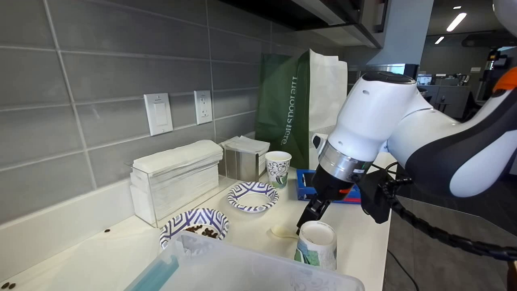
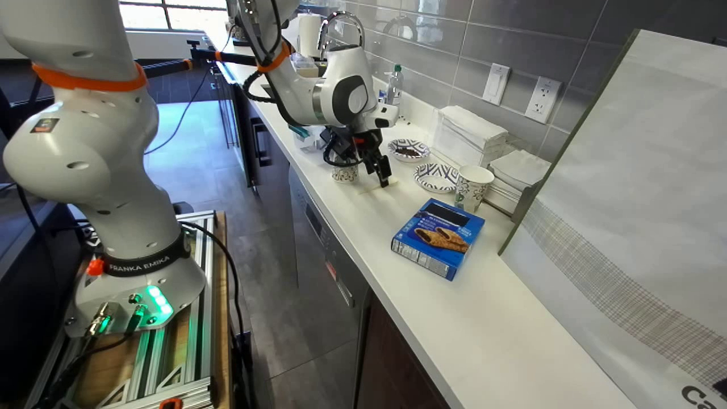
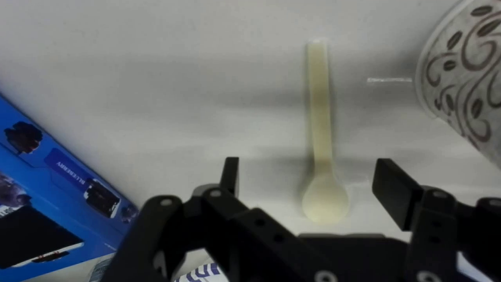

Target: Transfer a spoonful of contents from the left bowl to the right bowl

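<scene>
Two bowls toward the back edge of the table, the left bowl and the right bowl. Two cups: one cup by that edge, one cup by the front edge. One spoon, one box, one bag, one gripper, two paper piles.

All views (wrist view closest) share the counter

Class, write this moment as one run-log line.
gripper: open | spoon: on counter, between jaws in wrist view, ungrasped | left bowl: dark pieces | right bowl: no pieces visible
</scene>
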